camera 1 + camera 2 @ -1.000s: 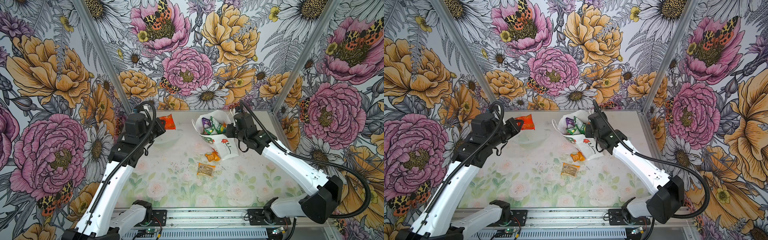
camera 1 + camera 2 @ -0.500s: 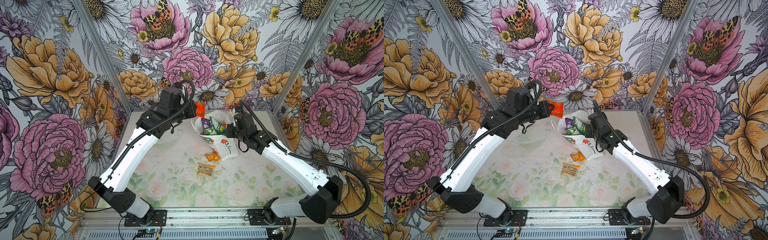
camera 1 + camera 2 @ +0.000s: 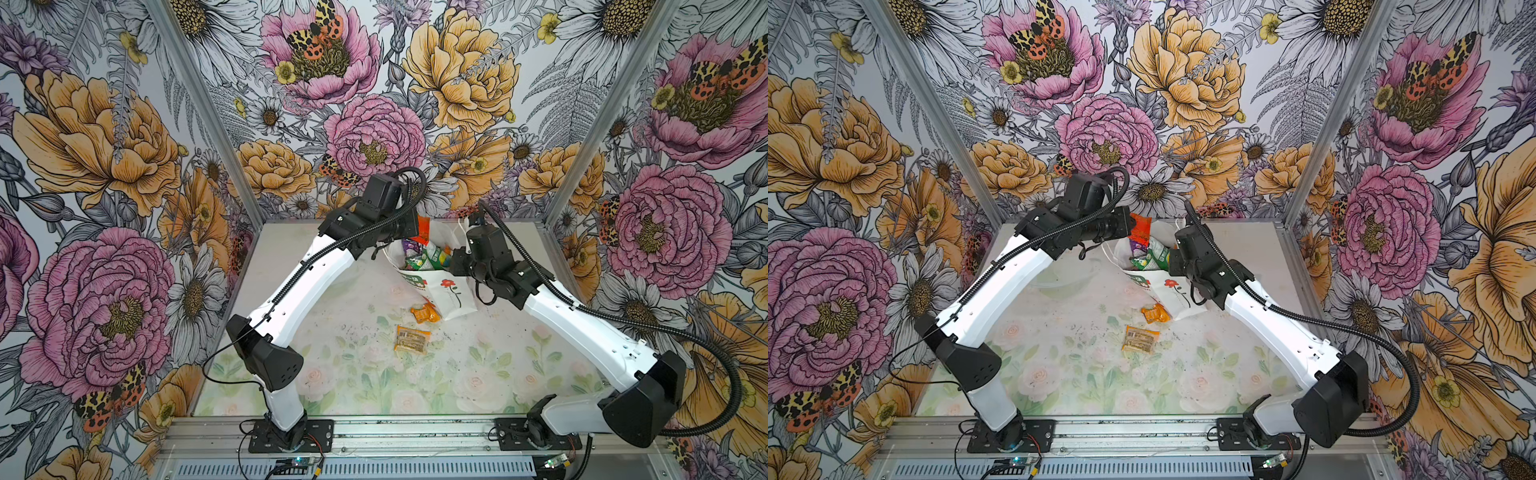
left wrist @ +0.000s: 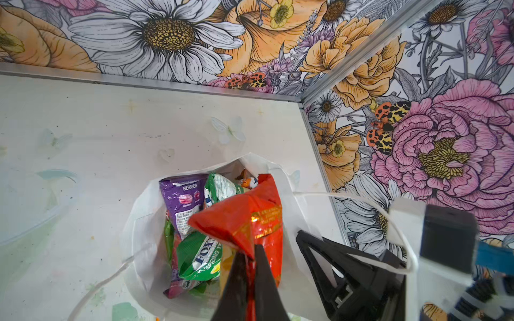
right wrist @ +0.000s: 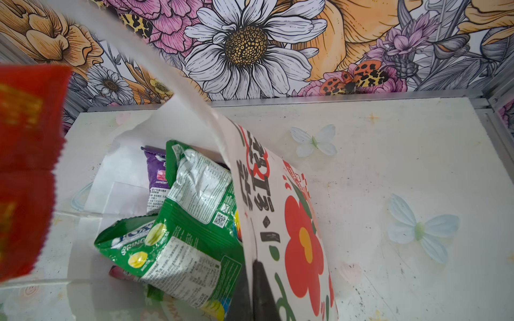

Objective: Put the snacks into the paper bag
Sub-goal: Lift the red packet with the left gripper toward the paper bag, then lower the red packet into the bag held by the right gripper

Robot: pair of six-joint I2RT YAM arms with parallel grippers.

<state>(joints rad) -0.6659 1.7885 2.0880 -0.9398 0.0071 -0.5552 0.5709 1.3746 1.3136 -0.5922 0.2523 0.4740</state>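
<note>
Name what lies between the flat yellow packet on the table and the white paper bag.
A crumpled orange foil packet, beside the white paper bag; both top views.

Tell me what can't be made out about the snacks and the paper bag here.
Bottom of the paper bag, both wrist views: the green Fox's packet and purple packet cover whatever lies beneath, so no full count.
The red packet, right wrist view: blurred and cut off by the frame edge; print unreadable.
The crumpled orange packet and flat yellow packet, both top views: print too small to read.
</note>
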